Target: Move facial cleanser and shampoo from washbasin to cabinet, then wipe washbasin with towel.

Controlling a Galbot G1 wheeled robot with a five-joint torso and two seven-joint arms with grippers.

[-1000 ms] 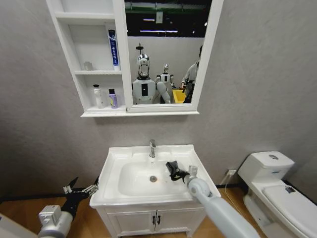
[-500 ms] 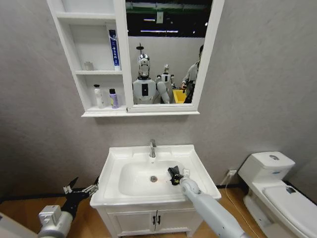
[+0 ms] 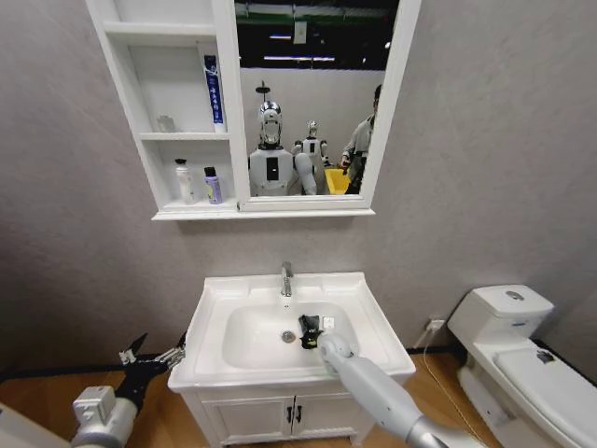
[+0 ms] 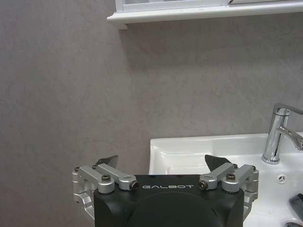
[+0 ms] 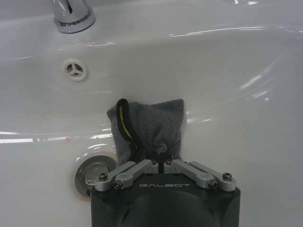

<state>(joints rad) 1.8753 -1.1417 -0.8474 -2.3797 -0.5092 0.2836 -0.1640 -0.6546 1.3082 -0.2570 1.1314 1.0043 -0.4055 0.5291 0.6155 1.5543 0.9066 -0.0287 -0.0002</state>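
Right gripper (image 5: 161, 158) down in washbasin (image 3: 216, 301) bowl, jaws pinching towel (image 5: 149, 125), pressed to bowl floor just beside drain (image 5: 93, 173). Left gripper (image 4: 163, 163) hung off washbasin's left edge, jaws spread. Two bottles (image 3: 199, 184) on cabinet (image 3: 131, 112) bottom shelf.

A white toilet (image 3: 518, 350) stands against the grey textured wall (image 3: 485, 149), its lid shut and a chrome flush button (image 3: 515, 295) on top of the tank. Just beside the toilet, low on the wall, sits a white socket (image 3: 436, 325) with a cable hanging from it. Under the toilet runs a brown wooden floor (image 3: 37, 401).
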